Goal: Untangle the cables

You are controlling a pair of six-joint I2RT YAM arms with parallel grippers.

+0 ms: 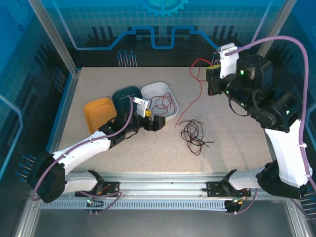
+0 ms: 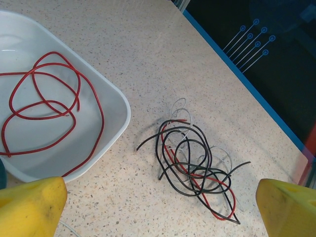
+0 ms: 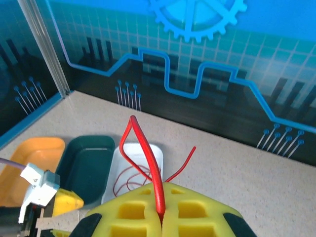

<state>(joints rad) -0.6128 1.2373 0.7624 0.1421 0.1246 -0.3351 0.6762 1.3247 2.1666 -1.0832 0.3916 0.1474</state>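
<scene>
Cables (image 1: pixel 193 134) half sorted: one red strand (image 2: pixel 44 106) lying in white tray (image 2: pixel 117 106), right pincer (image 3: pixel 160 217) clamping second red strand (image 3: pixel 148 158), left pincer (image 2: pixel 159 207) gaping empty, tangle (image 2: pixel 197 168) beside tray waiting.

No words, numbers or brand names can be read anywhere in this booth. The one sign is a pale-blue gear emblem (image 3: pixel 196 17) printed on the back wall panel (image 3: pixel 98 34) at twelve o'clock. A blue circuit-style line (image 3: pixel 167 74) steps along beneath it, and clusters of small pin-shaped marks (image 3: pixel 128 91) stand near the foot of the wall, at about eleven and one o'clock; none of these carries any lettering.
</scene>
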